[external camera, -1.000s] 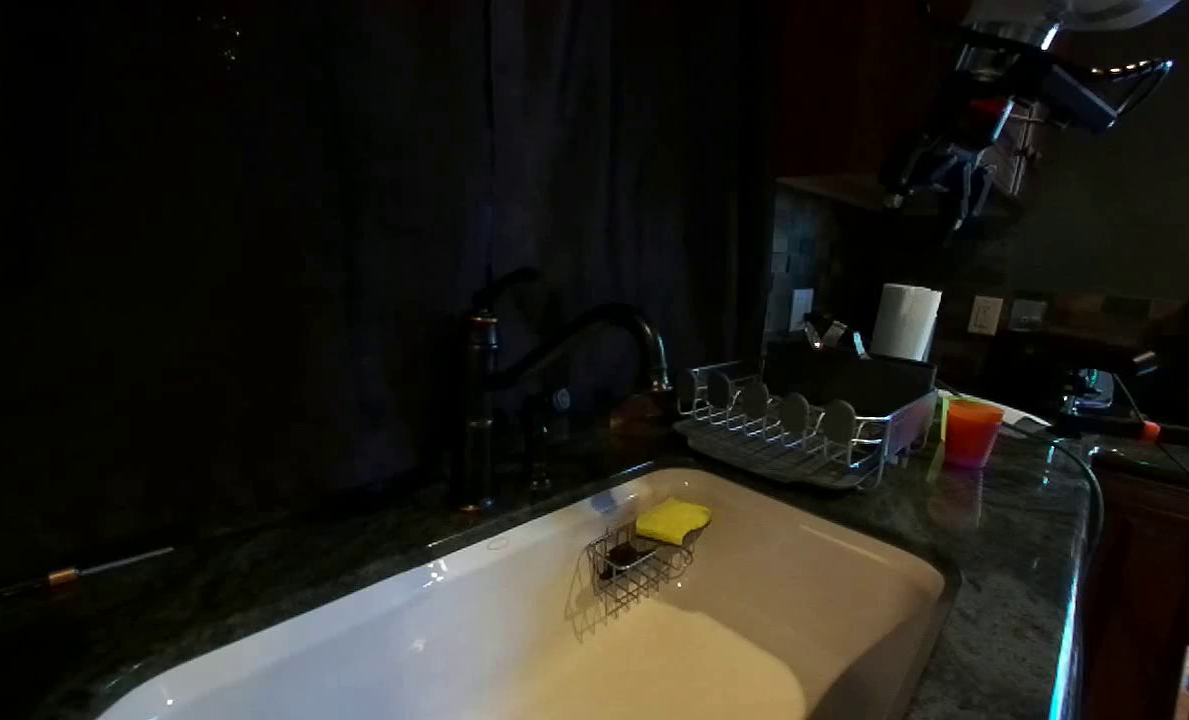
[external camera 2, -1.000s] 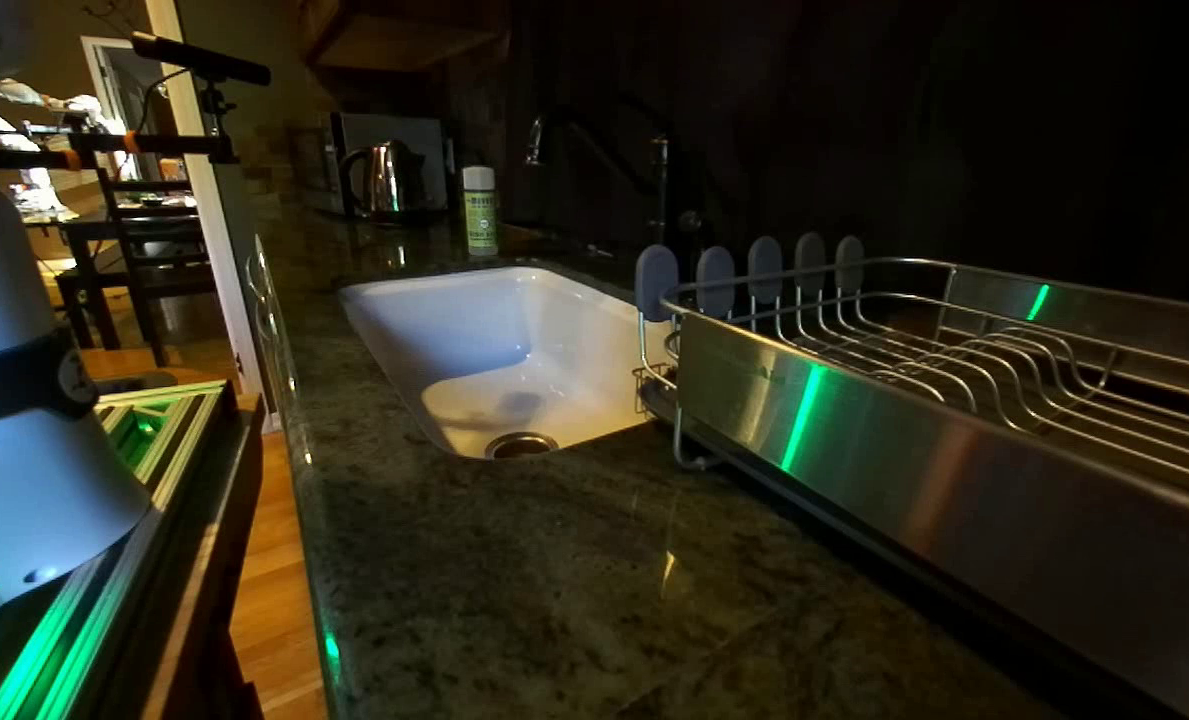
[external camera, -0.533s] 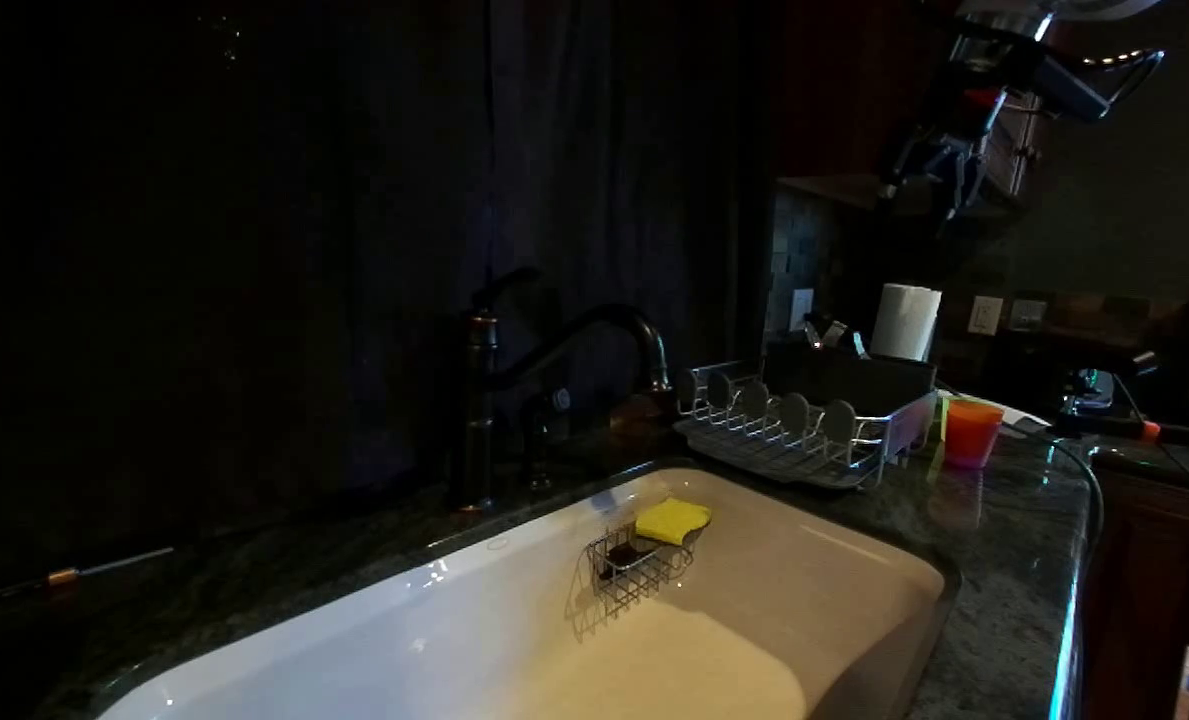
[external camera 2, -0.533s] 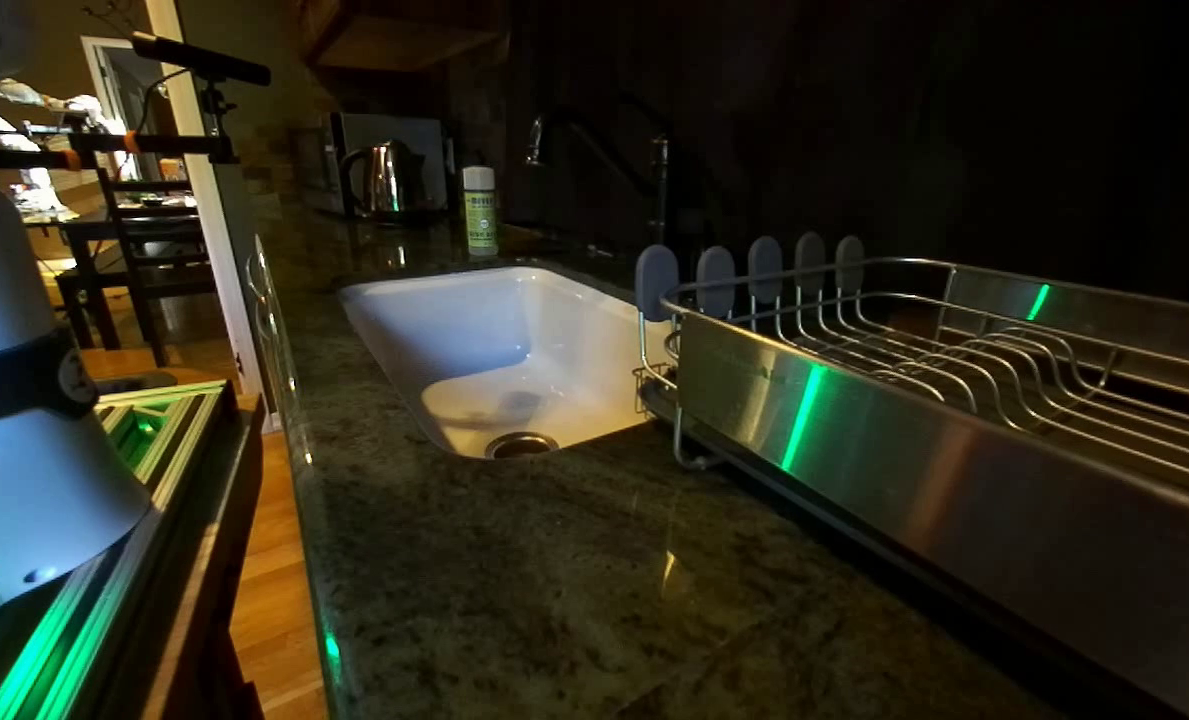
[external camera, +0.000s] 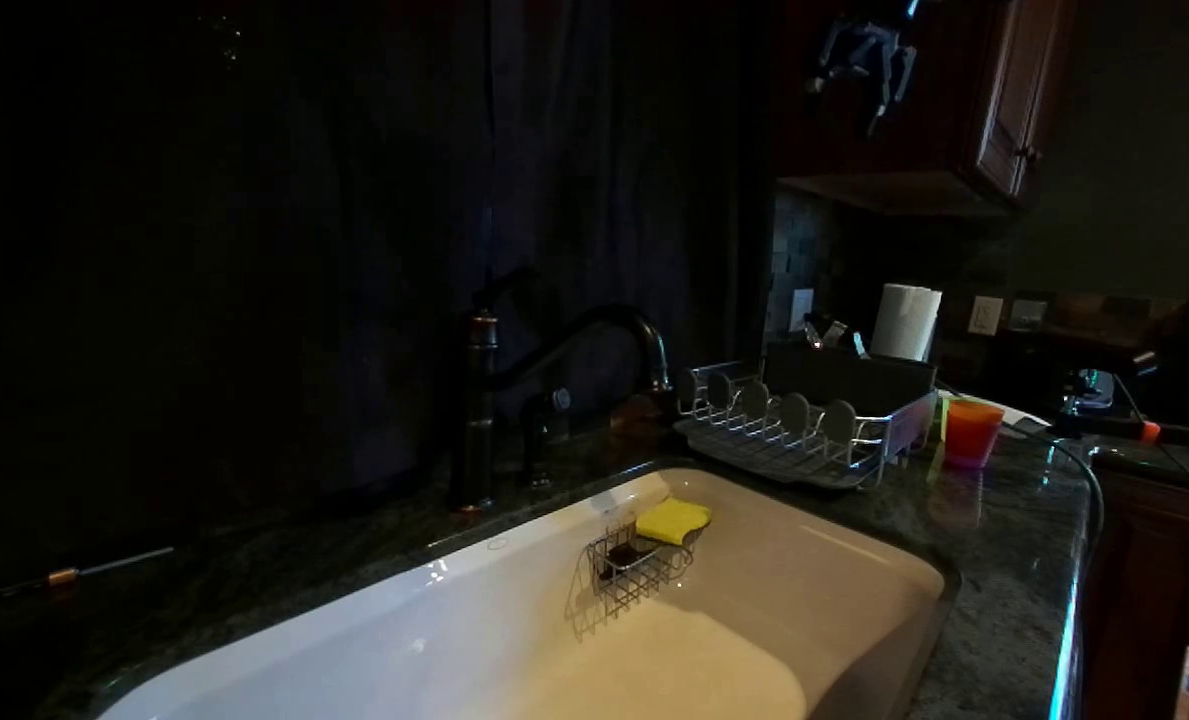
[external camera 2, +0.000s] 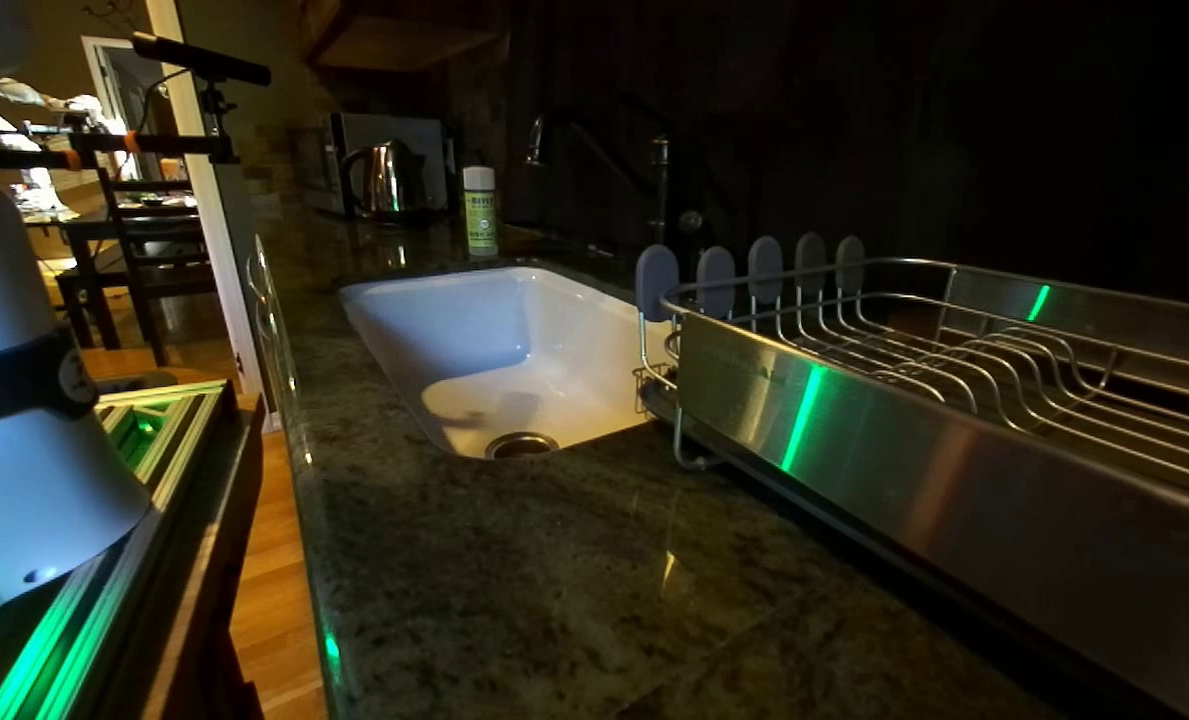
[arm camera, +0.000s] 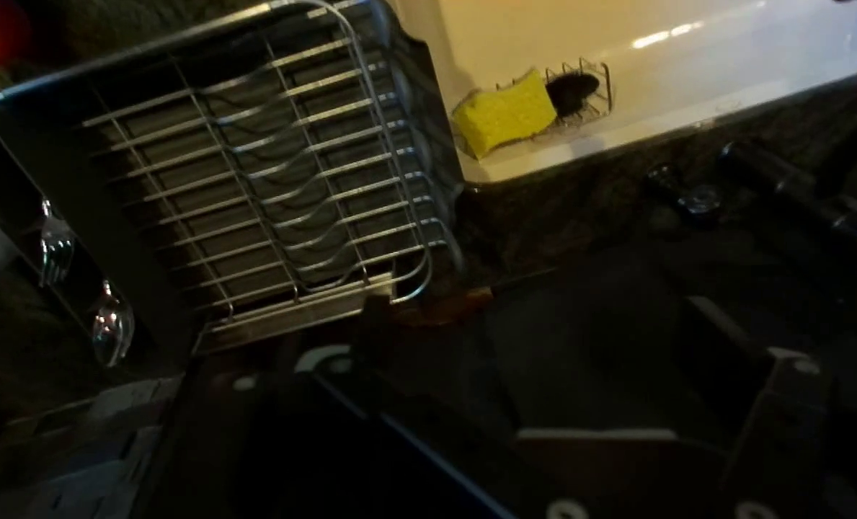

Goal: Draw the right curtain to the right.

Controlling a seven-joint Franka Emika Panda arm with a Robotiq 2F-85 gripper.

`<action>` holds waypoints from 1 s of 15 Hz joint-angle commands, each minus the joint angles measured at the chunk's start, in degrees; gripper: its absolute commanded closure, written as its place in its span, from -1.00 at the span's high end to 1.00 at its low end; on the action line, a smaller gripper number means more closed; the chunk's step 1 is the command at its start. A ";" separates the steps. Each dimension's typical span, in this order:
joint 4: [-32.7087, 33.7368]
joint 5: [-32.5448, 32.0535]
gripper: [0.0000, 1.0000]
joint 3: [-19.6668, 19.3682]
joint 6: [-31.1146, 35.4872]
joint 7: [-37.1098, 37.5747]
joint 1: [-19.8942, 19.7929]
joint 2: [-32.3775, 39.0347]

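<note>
The right curtain [external camera: 629, 190] is a very dark panel with soft vertical folds, hanging behind the faucet in an exterior view. Its left edge meets the much wider dark panel [external camera: 204, 280] at a thin vertical line. My gripper [external camera: 846, 106] is high up, to the right of the curtain, in front of the wall cabinet, with its fingers spread. In the wrist view the gripper [arm camera: 540, 306] is open, its fingers wide apart, with dark curtain fabric [arm camera: 579, 317] showing between and beyond them. No fabric appears held. It is too dark to tell the exact distance.
A dish rack [external camera: 804, 410] stands right of the white sink [external camera: 754, 545], below the gripper. The faucet [external camera: 481, 410] rises before the curtain. A wall cabinet [external camera: 1004, 100] hangs to the right. An orange cup [external camera: 971, 435] and paper towels [external camera: 906, 320] stand beyond the rack.
My gripper has moved up and to the left in the exterior view, closer to the curtain; the wrist has gone out of the frame's top. The curtain shows no clear change.
</note>
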 commanded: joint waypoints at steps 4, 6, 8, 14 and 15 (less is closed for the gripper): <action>24.97 -14.08 1.00 9.60 -3.08 15.65 2.41 16.69; 31.50 -18.85 1.00 11.26 -4.92 18.74 4.29 21.05; 37.66 -24.22 1.00 12.27 -5.44 22.73 6.66 25.31; 42.94 -29.41 1.00 12.00 -0.30 25.14 10.78 28.61; 44.57 -29.73 1.00 12.00 -0.30 25.14 11.46 29.66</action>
